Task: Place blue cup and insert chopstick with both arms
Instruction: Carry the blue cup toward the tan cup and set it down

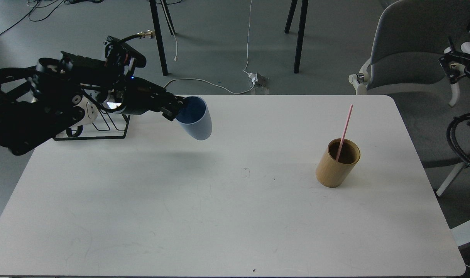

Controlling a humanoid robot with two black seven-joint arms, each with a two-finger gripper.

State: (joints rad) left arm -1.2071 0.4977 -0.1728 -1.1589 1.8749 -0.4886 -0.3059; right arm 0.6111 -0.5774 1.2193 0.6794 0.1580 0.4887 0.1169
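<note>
Left gripper (178, 109) is clamped on the rim of the blue cup (196, 124), held tilted above the table (219, 216). Chopstick (345, 131) stands in the tan holder (336, 164). Right gripper state: open.

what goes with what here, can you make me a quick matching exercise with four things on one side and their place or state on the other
Things:
1. blue cup
2. chopstick
3. tan holder
4. wire rack

Places or states:
A. standing on the right part of the table, open end up
B. at the table's far left, partly hidden behind the left arm
C. lifted off the table, tilted, rim held by the left gripper
D. leaning inside a container, upper end sticking out

Pairs: 1-C, 2-D, 3-A, 4-B
</note>
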